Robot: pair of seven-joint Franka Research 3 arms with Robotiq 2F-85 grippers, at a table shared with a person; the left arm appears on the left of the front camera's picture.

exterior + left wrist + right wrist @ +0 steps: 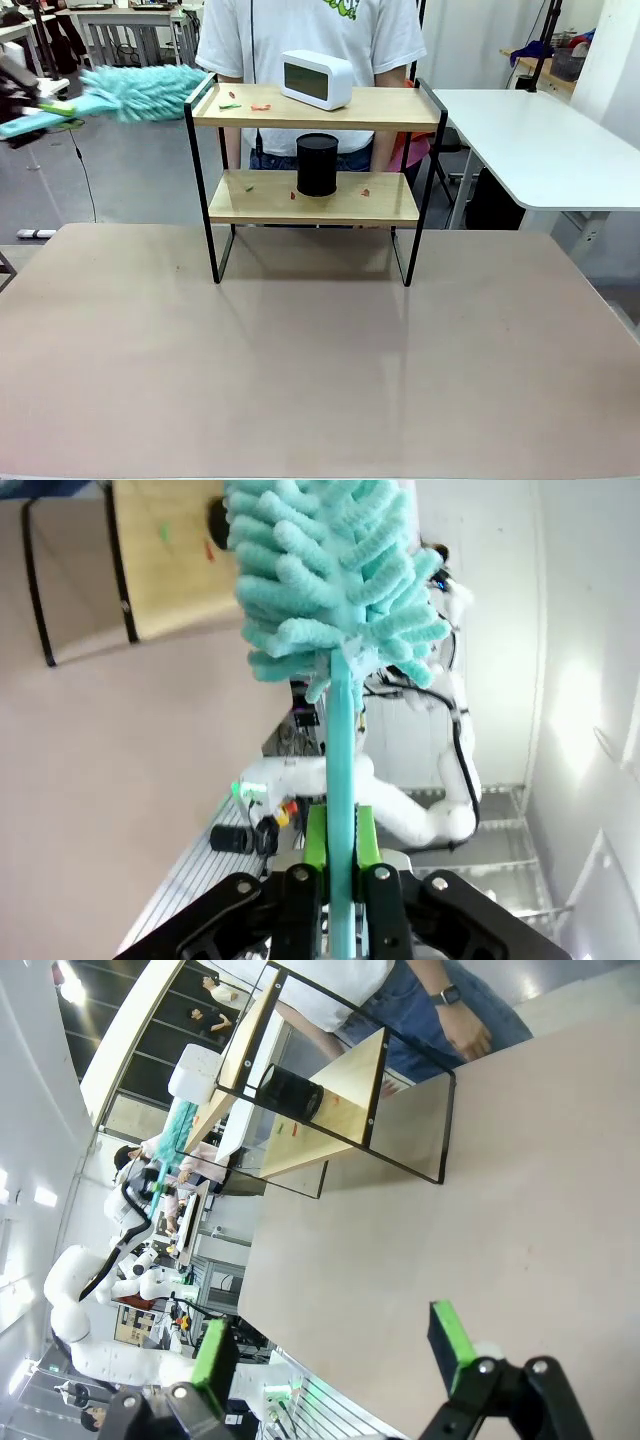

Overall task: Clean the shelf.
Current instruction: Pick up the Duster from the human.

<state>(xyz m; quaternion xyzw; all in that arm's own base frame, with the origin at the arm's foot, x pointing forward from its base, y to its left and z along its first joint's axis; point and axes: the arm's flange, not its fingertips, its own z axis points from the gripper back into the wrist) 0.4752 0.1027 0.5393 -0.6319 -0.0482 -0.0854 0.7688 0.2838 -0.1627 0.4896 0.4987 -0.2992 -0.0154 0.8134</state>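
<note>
Left gripper (340, 830) is clamping the teal duster (320, 580) by its thin handle. Green pads (316, 835) are pressing on both sides of the stick, jaws fully closed on it. Handle is running straight out of the grip to the fluffy head. In the front view the left arm is coming in at the left edge, blurred, holding the duster roughly level at top-board height with the head pointing at the shelf (400, 108). Head tip is sitting right at the shelf's top left corner, can't tell if it's touching the frame

Right gripper (332, 1345) is hanging open over the desk (300, 380) with jaws spread wide and nothing between them, well apart from the shelf

Shelf is standing upright at the middle of the desk's far edge. Top board is carrying a white digital clock (317, 79) near its middle, plus a green scrap (230, 105) and an orange scrap (260, 106) towards its left end. Lower board is carrying a black cylinder (317, 165) at its middle, a green bit (249, 186) towards the left end and red bits (365, 192) on either side of the cylinder. A person (300, 30) in a white T-shirt is standing just behind the shelf, at the desk's far side
</note>
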